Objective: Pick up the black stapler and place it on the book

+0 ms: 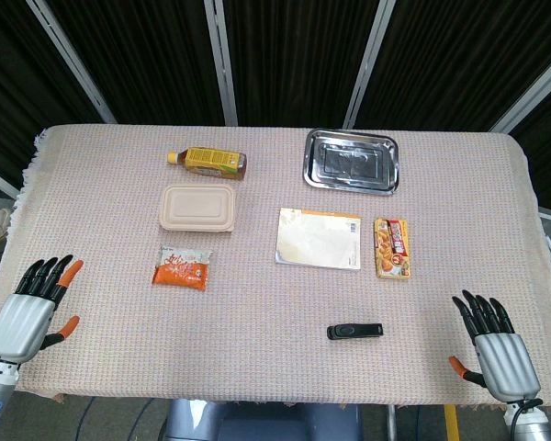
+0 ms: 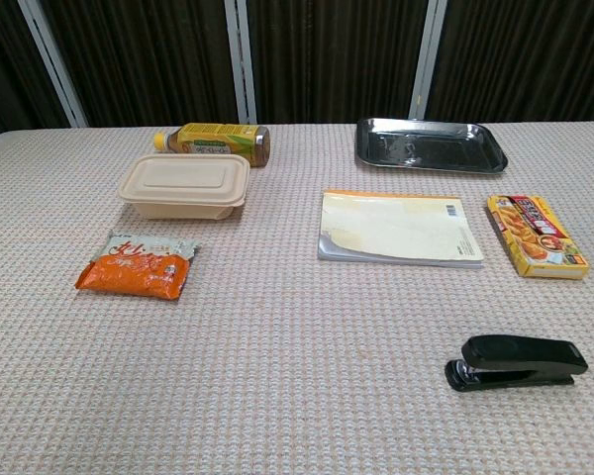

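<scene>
The black stapler (image 1: 354, 331) (image 2: 516, 362) lies flat on the cloth near the front, right of centre. The pale book (image 1: 319, 238) (image 2: 399, 229) lies flat behind it, nothing on its cover. My right hand (image 1: 491, 349) hovers at the front right corner, fingers apart and holding nothing, well to the right of the stapler. My left hand (image 1: 29, 308) is at the front left edge, fingers spread and empty. Neither hand shows in the chest view.
A lidded beige box (image 1: 198, 208), a lying yellow bottle (image 1: 208, 162) and an orange snack packet (image 1: 182, 269) sit on the left. A metal tray (image 1: 352, 160) is at the back, and a yellow snack box (image 1: 392, 247) lies right of the book.
</scene>
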Motion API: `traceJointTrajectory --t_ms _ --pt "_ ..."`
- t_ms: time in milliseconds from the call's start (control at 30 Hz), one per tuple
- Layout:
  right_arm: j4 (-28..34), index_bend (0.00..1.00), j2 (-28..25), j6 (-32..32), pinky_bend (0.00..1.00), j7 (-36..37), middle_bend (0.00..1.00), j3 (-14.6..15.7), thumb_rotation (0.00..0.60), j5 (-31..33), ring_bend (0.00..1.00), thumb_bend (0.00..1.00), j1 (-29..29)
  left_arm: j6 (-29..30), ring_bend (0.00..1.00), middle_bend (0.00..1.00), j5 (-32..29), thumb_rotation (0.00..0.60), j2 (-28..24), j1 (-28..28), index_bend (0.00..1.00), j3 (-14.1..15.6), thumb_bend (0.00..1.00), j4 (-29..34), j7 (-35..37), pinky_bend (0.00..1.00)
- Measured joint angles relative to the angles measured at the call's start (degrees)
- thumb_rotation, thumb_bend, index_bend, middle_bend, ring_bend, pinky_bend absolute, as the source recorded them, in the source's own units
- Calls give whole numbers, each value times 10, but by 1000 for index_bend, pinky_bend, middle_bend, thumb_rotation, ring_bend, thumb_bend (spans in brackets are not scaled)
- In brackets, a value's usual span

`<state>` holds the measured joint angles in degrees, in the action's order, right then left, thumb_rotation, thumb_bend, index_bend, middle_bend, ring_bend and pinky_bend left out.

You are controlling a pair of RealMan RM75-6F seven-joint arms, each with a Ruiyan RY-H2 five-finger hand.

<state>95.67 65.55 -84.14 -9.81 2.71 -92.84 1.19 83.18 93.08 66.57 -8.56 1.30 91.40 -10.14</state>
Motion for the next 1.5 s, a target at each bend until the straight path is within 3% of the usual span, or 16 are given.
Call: traceJointTrajectory --t_ms 267,400,567,767,900,1500 --pt "1 7 -1 2 0 -3 0 1 600 -2 0 175 0 -6 0 0 -3 600 2 -2 0 -1 290 0 -3 67" --pt "-1 95 0 6 25 5 27 6 600 -12 0 176 4 -10 0 0 -6 600 4 -4 0 -2 288 2 -9 66" --pt "-17 181 8 5 179 48 116 24 600 -70 62 175 11 -4 0 0 -10 600 6 -5 0 -10 288 5 -13 66" --pt "-22 205 46 6 210 3 144 50 600 -144 96 176 17 -9 0 0 -8 600 9 -8 0 -9 289 4 -18 66" --pt "-22 206 74 38 210 -16 149 55 600 -152 103 176 29 -14 0 0 -14 600 11 -10 0 -10 290 0 -18 66" --pt "-20 209 148 203 210 -57 152 -18 600 -44 110 187 134 -31 0 0 -44 600 15 -18 0 -21 289 -10 -16 66"
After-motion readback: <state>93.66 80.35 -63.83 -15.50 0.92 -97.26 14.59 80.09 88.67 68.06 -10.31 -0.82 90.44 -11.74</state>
